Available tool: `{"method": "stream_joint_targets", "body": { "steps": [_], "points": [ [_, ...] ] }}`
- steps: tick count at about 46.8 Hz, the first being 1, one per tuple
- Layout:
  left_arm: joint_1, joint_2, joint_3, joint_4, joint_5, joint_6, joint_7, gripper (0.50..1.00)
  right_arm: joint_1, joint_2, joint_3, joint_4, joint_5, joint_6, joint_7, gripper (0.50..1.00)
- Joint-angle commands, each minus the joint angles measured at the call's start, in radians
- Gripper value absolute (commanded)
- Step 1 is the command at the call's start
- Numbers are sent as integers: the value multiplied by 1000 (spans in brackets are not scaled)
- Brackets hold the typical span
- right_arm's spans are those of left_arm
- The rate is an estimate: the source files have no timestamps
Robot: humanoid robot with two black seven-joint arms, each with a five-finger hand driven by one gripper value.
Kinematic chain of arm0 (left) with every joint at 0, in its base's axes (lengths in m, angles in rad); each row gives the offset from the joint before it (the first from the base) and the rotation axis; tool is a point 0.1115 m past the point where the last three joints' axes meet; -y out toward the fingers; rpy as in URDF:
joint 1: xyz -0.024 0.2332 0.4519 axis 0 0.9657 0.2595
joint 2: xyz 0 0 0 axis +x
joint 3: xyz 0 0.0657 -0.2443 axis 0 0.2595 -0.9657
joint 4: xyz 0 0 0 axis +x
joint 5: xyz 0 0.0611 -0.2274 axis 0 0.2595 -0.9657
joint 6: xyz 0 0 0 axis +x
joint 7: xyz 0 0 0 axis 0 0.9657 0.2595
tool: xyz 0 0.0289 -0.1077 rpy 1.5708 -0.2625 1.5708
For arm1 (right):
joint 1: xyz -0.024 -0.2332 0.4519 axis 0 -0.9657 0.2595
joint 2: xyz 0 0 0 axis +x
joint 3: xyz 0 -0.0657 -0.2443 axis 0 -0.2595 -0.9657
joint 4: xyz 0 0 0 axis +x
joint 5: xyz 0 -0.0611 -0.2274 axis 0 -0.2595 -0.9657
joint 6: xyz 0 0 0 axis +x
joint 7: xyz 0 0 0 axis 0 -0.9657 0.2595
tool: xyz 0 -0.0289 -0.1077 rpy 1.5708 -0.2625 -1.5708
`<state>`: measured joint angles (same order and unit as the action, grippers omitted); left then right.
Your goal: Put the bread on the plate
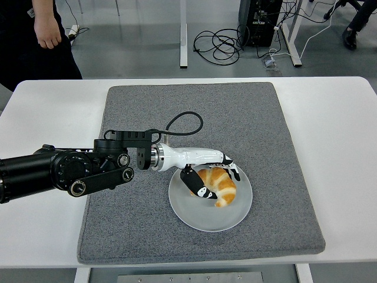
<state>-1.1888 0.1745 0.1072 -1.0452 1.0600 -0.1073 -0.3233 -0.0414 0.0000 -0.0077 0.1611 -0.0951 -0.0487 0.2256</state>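
The golden crescent-shaped bread [218,184] is gripped by the white-and-black left hand [207,171], its fingers closed around it, and it already rests on the round translucent white plate [194,209].

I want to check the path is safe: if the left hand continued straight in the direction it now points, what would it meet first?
The left hand points right, curled around the bread over the plate. Beyond the plate's right rim lies only grey mat, then white table. The way looks free, though height is unclear.
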Motion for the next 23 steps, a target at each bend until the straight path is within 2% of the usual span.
{"method": "stream_joint_targets", "body": {
  "steps": [1, 23],
  "points": [
    [0, 16, 0, -28, -2, 0, 1, 704, 0, 0, 0, 0, 0, 0, 0, 1000],
    [0, 51, 0, -56, -17, -6, 3, 805, 0, 0, 0, 8, 0, 0, 0, 1000]
  ]
}}
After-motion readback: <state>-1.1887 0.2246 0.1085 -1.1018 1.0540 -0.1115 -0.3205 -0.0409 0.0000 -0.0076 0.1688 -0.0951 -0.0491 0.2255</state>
